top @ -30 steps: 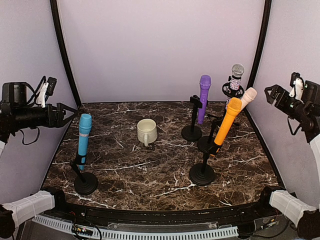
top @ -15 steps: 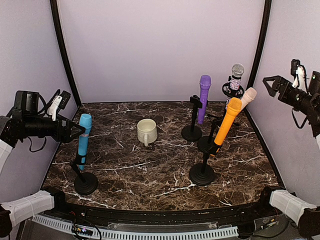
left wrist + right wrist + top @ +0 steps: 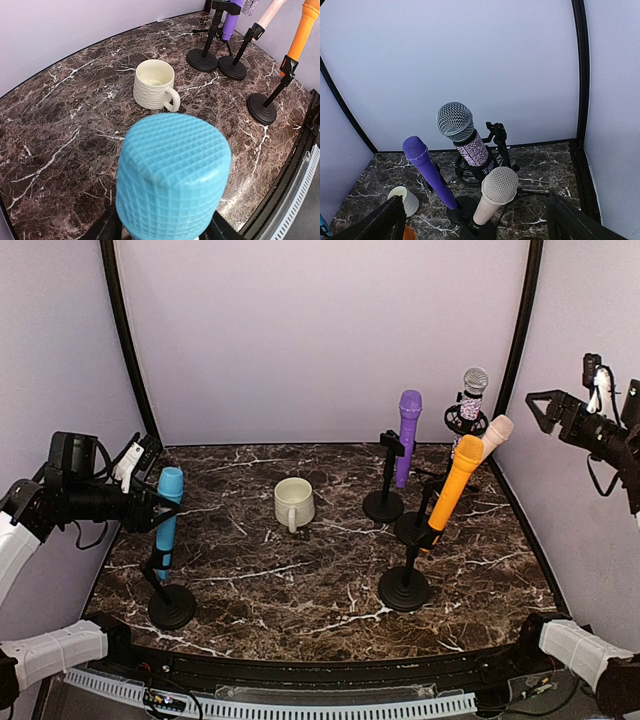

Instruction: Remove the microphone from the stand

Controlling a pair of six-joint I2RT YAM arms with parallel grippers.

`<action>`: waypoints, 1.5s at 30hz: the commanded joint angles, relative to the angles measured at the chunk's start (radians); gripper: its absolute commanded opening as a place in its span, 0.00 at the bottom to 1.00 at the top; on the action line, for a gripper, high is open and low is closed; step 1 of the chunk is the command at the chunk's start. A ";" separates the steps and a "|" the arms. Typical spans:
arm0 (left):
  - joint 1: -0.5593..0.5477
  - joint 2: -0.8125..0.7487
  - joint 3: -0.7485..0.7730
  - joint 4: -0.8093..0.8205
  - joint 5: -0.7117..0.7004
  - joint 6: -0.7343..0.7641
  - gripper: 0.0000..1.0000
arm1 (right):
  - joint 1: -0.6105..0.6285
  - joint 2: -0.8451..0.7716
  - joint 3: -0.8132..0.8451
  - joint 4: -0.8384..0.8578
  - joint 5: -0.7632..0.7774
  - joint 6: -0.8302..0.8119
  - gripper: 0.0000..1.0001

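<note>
Left claw (image 3: 155,510) is at blue microphone (image 3: 172,175).

Left gripper (image 3: 154,510) spread-fingered at upper body of blue microphone (image 3: 168,502), tilted in its stand (image 3: 171,606) at table's left, cream mug (image 3: 293,504) mid-table, 4 more mics on stands at right: purple (image 3: 408,435), orange (image 3: 456,485), pink (image 3: 494,436), silver (image 3: 473,390), right gripper (image 3: 538,412) spread, raised by right wall.

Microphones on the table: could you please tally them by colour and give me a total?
Blue microphone: 1
Purple microphone: 1
Orange microphone: 1
Pale pink microphone: 1
Silver-headed glitter microphone: 1
Total: 5
</note>
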 commanded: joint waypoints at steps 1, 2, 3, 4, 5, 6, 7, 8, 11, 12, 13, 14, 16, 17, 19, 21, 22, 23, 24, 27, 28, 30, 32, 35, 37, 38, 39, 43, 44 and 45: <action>-0.016 -0.024 -0.044 0.062 0.003 0.042 0.52 | -0.005 -0.005 -0.020 0.041 0.000 -0.009 0.98; -0.017 -0.026 -0.048 0.069 0.000 0.046 0.52 | -0.005 -0.004 -0.024 0.044 -0.001 -0.010 0.98; -0.018 -0.031 -0.051 0.070 -0.010 0.048 0.52 | -0.005 -0.005 -0.028 0.048 -0.001 -0.010 0.99; -0.019 -0.033 -0.051 0.072 -0.014 0.051 0.52 | -0.005 -0.003 -0.030 0.050 -0.002 -0.009 0.99; -0.020 -0.034 -0.053 0.073 -0.018 0.052 0.52 | -0.005 -0.001 -0.033 0.052 -0.005 -0.008 0.99; -0.020 -0.035 -0.054 0.075 -0.020 0.053 0.52 | -0.004 0.002 -0.033 0.054 -0.007 -0.009 0.99; -0.021 -0.033 -0.056 0.076 -0.025 0.054 0.51 | -0.005 0.003 -0.035 0.056 -0.008 -0.008 0.99; -0.023 -0.032 -0.057 0.076 -0.026 0.056 0.49 | -0.005 0.006 -0.036 0.059 -0.009 -0.007 0.99; -0.041 -0.025 -0.058 0.078 -0.040 0.064 0.41 | -0.005 0.005 -0.042 0.071 -0.016 -0.005 0.99; -0.044 -0.025 -0.057 0.081 -0.041 0.069 0.38 | -0.005 0.004 -0.045 0.076 -0.023 -0.006 0.99; -0.048 -0.028 -0.056 0.083 -0.044 0.072 0.36 | -0.005 0.003 -0.048 0.081 -0.026 -0.005 0.99; -0.050 -0.029 -0.057 0.088 -0.045 0.076 0.34 | -0.005 0.002 -0.050 0.083 -0.029 -0.005 0.99; -0.053 -0.034 -0.055 0.088 -0.040 0.080 0.29 | -0.005 0.002 -0.051 0.084 -0.030 -0.006 0.99; -0.055 -0.036 -0.053 0.088 -0.029 0.080 0.27 | -0.005 0.002 -0.050 0.084 -0.030 -0.007 0.99; -0.056 -0.035 -0.048 0.088 -0.007 0.077 0.19 | -0.005 0.002 -0.044 0.081 -0.032 -0.010 0.99; -0.057 -0.032 -0.042 0.095 0.019 0.072 0.15 | -0.005 0.004 -0.034 0.080 -0.035 -0.014 0.99; -0.059 -0.027 -0.035 0.100 0.039 0.069 0.13 | -0.005 0.006 -0.027 0.078 -0.038 -0.015 0.99; -0.061 -0.023 -0.029 0.104 0.047 0.065 0.09 | -0.005 0.007 -0.020 0.076 -0.040 -0.017 0.99; -0.064 -0.014 -0.014 0.109 0.061 0.063 0.07 | -0.005 0.008 -0.013 0.077 -0.042 -0.017 0.99; -0.081 0.013 0.024 0.132 0.082 0.052 0.00 | -0.005 0.004 0.004 0.092 -0.047 -0.011 0.98; -0.089 0.028 0.044 0.139 0.096 0.048 0.00 | -0.005 0.000 0.006 0.099 -0.047 -0.009 0.99; -0.101 0.055 0.074 0.158 0.122 0.037 0.00 | -0.004 -0.004 0.010 0.108 -0.047 0.000 0.99; -0.118 0.083 0.112 0.174 0.143 0.027 0.00 | -0.004 -0.003 0.018 0.109 -0.052 0.008 0.99; -0.160 0.130 0.162 0.202 0.142 0.022 0.00 | -0.005 -0.004 0.025 0.115 -0.060 0.013 0.99; -0.216 0.157 0.199 0.224 0.125 0.024 0.00 | -0.004 -0.005 0.034 0.114 -0.052 0.016 0.98; -0.232 0.167 0.205 0.232 0.118 0.026 0.00 | -0.003 -0.009 0.039 0.117 -0.040 0.020 0.98; -0.264 0.186 0.216 0.248 0.103 0.027 0.00 | -0.003 -0.014 0.040 0.124 -0.029 0.027 0.98; -0.370 0.257 0.249 0.279 0.056 0.037 0.00 | -0.003 -0.028 0.044 0.160 -0.034 0.048 0.98; -0.389 0.270 0.256 0.283 0.045 0.045 0.00 | -0.003 -0.023 0.047 0.159 -0.039 0.049 0.98; -0.423 0.296 0.270 0.284 0.025 0.049 0.00 | -0.003 -0.019 0.050 0.157 -0.045 0.049 0.98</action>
